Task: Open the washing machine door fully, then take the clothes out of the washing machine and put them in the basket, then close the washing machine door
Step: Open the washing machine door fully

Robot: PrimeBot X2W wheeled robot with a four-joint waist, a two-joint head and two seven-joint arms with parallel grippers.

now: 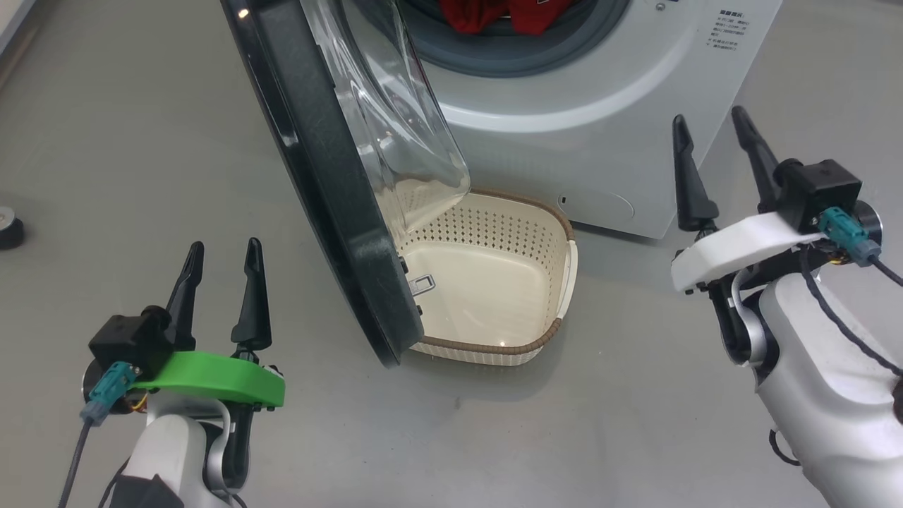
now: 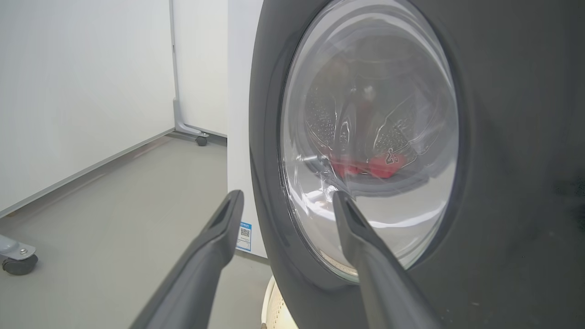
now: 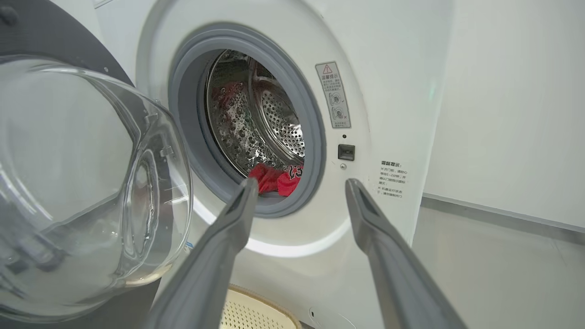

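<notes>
At 10 o'clock of my right claw (image 1: 707,116): red clothes (image 1: 494,17) | nearer arm, spread empty | left claw (image 1: 224,247) spread behind door (image 1: 331,176).

Right of the glossy black-rimmed round door with bulging clear glass bowl (image 1: 321,183): open way into the white washing machine's grey-sealed porthole (image 1: 508,58). Beneath its glass: cream perforated plastic basket (image 1: 487,282), partly overhung. Left of it: open grey floor (image 1: 106,141).
</notes>
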